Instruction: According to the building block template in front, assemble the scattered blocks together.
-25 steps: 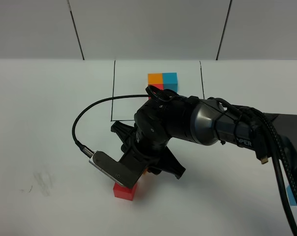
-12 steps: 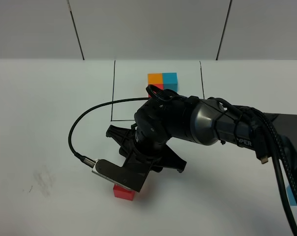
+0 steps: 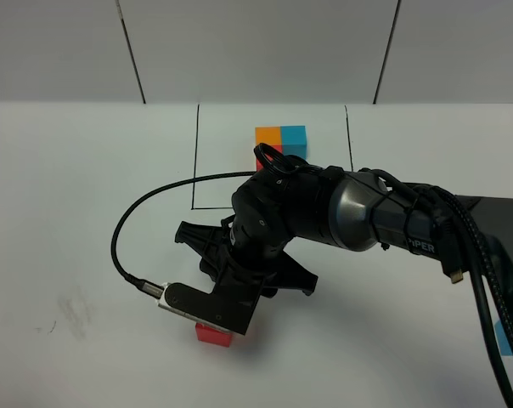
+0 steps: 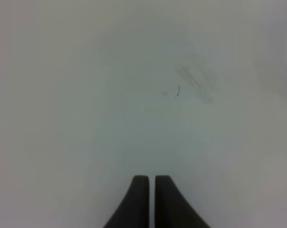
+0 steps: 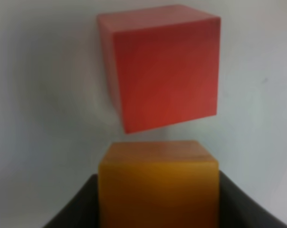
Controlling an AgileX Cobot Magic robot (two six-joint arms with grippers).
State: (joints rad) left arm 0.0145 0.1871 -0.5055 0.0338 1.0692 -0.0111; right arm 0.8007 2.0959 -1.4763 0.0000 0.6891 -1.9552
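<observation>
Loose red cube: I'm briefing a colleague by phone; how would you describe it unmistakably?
On the white table, look nearer the camera than the black-line rectangle, beneath the black right arm. The small matte red cube sits there unframed and unjoined, unlike the framed red cube joined to an orange cube.

1 red cube (image 5: pixel 165 66), 1 orange cube (image 5: pixel 157 185) (template (image 3: pixel 281 138) orange, cyan).

The right arm (image 3: pixel 324 208) has a glossy black, rounded shell with one grey metallic band (image 3: pixel 358 211). White letters "PER" (image 3: pixel 422 247) are printed on its forearm, beside thick braided black cables (image 3: pixel 473 255). A thin black cable (image 3: pixel 114 246) loops to a grey camera box (image 3: pixel 197 304). The left fingers (image 4: pixel 138 204) are matte black and become narrower at the tips.
</observation>
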